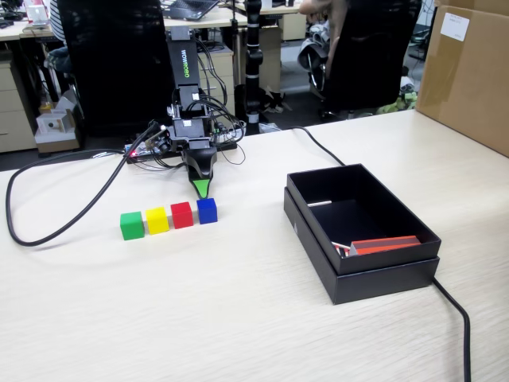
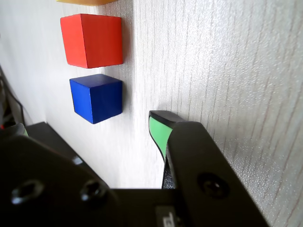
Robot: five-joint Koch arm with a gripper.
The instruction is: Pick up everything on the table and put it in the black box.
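Four cubes stand in a row on the pale wooden table: green (image 1: 131,225), yellow (image 1: 157,220), red (image 1: 182,215) and blue (image 1: 207,210). The open black box (image 1: 382,282) stands to the right and holds a flat red piece (image 1: 386,244). My gripper (image 1: 203,189) points down at the table just behind the blue cube, not touching it. In the wrist view the gripper (image 2: 87,124) is open and empty, its green-padded jaws wide apart. The blue cube (image 2: 97,97) lies just ahead of them, the red cube (image 2: 92,40) beyond it, and a sliver of the yellow cube (image 2: 85,1) shows at the top edge.
A black cable (image 1: 48,231) loops across the table's left side, and another (image 1: 457,318) runs past the box on the right. A cardboard box (image 1: 469,72) stands at the far right. The arm's base and wiring (image 1: 187,139) sit at the table's back edge.
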